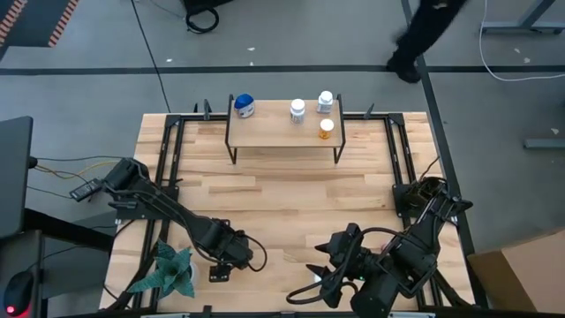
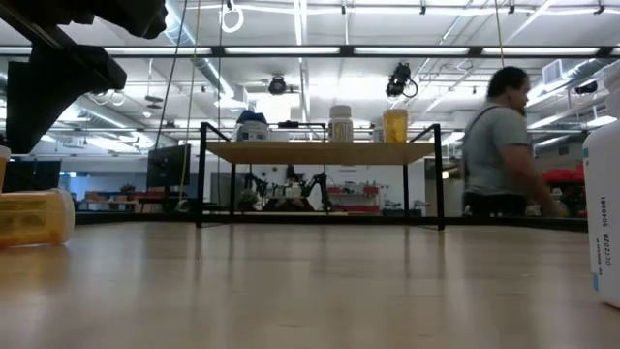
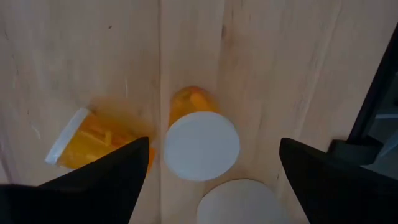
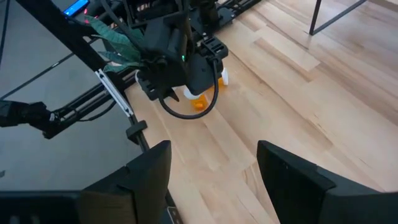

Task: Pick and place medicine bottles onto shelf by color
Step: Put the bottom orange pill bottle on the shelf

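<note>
A: Where's the left hand (image 1: 231,254)?
B: On the near side of the tabletop (image 1: 282,190), far from the shelf (image 1: 284,132), beside the plant (image 1: 170,269). It hangs over an upright orange bottle (image 3: 198,134), fingers spread wide, nothing gripped. Another orange bottle (image 3: 93,138) lies on its side next to it.

A: And the shelf?
B: Four bottles stand there already: a blue-lidded bottle (image 1: 244,105), two white bottles (image 1: 298,109), one small orange bottle (image 1: 327,128).

A: Next?
B: Probably lower and close around the white cap. The right hand (image 1: 318,274) waits nearby, open and empty.
</note>
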{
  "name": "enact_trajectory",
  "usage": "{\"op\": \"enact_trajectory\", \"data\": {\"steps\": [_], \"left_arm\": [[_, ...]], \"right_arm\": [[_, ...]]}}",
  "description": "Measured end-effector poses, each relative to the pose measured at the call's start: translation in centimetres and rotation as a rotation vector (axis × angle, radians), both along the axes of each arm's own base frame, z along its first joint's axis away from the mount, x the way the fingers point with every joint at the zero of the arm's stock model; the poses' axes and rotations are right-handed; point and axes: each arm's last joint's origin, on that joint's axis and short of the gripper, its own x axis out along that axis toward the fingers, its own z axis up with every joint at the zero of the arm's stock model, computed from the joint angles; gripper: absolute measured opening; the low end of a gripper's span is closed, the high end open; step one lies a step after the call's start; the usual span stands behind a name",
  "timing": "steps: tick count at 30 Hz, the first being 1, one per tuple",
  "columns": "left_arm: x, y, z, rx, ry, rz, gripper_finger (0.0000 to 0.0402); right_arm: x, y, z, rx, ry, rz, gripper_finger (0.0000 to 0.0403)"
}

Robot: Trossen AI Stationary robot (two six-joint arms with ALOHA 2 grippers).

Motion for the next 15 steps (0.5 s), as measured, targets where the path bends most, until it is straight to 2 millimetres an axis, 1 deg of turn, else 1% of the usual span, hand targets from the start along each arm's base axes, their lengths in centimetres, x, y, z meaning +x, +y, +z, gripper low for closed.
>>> {"op": "enact_trajectory", "data": {"steps": [15], "left_arm": [[0.6,-0.3,-1.2,0.031,-0.011,-0.034,0.0364]], "right_arm": [[0.2,-0.2,0.0,-0.011,0.003,0.002,0.0245]]}}
